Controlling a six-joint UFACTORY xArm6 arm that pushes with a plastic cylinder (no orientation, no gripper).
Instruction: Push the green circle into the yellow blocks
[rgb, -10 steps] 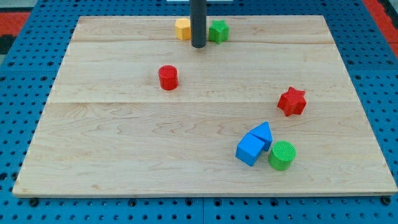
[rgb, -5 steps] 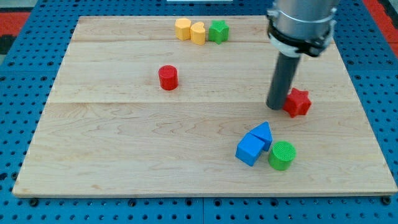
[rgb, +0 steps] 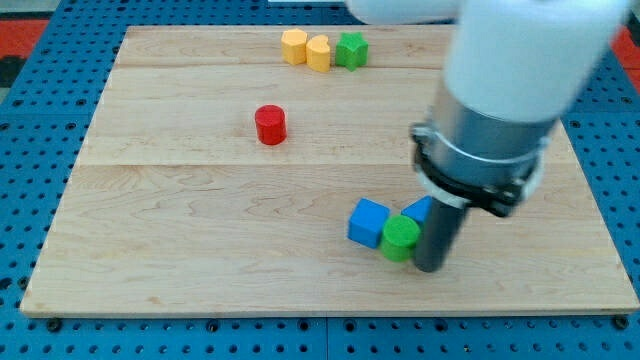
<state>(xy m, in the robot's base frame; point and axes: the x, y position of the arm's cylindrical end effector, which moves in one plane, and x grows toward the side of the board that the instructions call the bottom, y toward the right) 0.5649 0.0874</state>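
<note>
My tip (rgb: 429, 267) presses the green circle (rgb: 400, 237) from the view's right, near the board's (rgb: 150, 250) bottom edge.
Blue cube (rgb: 367, 222) touches its left; a red cylinder (rgb: 270, 124) stands midway toward the yellow blocks (rgb: 305, 48) and green block (rgb: 351, 48) at top.

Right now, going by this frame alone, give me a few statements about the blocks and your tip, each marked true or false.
1. My tip sits at the view's right of the green circle. True.
2. The green circle touches the yellow blocks. False: it lies near the view's bottom, while they sit at the view's top.
3. A blue block lies against the green circle on its left in the view. True.
4. The red cylinder rests against the blue block. False: it stands alone, well apart.
5. A green block sits beside the yellow blocks. True.
</note>
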